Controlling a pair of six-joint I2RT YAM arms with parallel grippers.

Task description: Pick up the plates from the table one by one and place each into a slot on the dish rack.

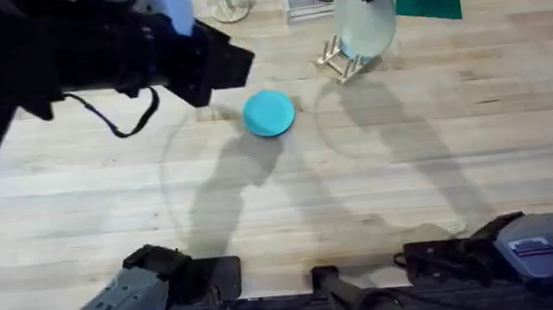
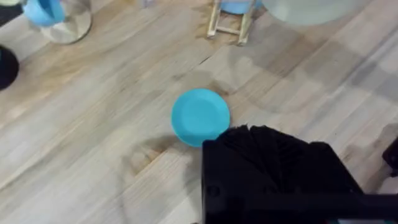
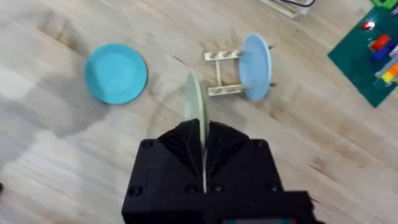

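Pale green-white plate point(image 3: 196, 106) sits pinched edge-on in my right gripper point(image 3: 203, 146) above the rack point(image 3: 225, 73), whose pale-blue disc point(image 3: 255, 58) the overhead hides; left gripper is shut.

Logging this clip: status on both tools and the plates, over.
Right tool shut on pale green-white plate, held edge-up above the rack. Left tool hovering by the teal plate, flat on the table. A pale-blue disc already stands in the rack.
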